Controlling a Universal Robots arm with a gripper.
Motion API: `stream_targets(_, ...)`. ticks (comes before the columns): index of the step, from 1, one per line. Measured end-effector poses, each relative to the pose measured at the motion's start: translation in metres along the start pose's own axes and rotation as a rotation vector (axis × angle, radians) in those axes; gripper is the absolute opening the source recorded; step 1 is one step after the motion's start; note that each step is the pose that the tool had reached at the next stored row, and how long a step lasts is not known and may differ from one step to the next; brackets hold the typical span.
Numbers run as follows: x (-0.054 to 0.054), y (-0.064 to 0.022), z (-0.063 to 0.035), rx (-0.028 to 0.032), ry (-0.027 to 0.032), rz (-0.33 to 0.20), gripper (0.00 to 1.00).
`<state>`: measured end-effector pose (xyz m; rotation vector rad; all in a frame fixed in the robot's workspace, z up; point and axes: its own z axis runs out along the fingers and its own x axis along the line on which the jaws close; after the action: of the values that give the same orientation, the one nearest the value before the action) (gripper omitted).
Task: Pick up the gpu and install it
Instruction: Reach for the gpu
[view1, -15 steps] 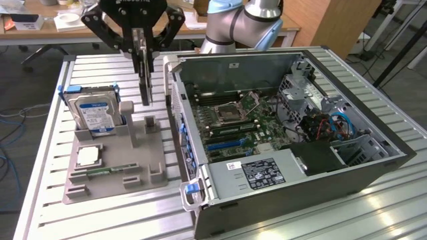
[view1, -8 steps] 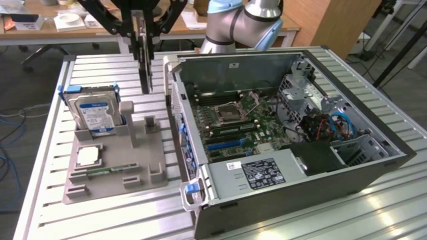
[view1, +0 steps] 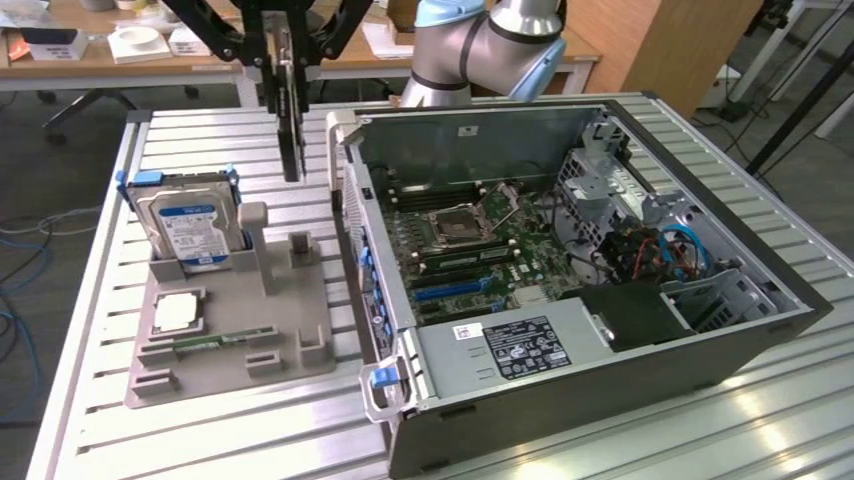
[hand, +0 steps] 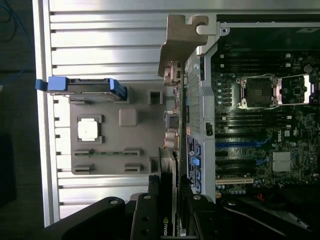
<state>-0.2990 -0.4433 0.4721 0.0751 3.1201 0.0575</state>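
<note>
"NVIDIA" on the gpu (hand: 165, 222)

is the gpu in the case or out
Out. The gpu hangs upright, gripped by the gripper, over the table just outside the case wall.

Bare metal, matt plastic, some wood.
Ribbed silvery metal table (view1: 200, 440); matt grey plastic tray (view1: 227, 370) at frame left; dark matt metal computer case (view1: 601, 400); glossy-labelled hard drive (view1: 187, 225); matt black gripper (view1: 284, 75), dark gpu (view1: 291, 140); wooden panel (view1: 641, 40) upper right.
</note>
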Motion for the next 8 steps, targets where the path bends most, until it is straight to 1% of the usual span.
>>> stream_targets(3, -0.005, 0.0003, 0.0002, -0.0001, -0.0002, 0.000, 0.26)
stream_targets(8, -0.022, 0.0011, 0.0005, -0.0001, -0.0001, 0.000, 0.26)
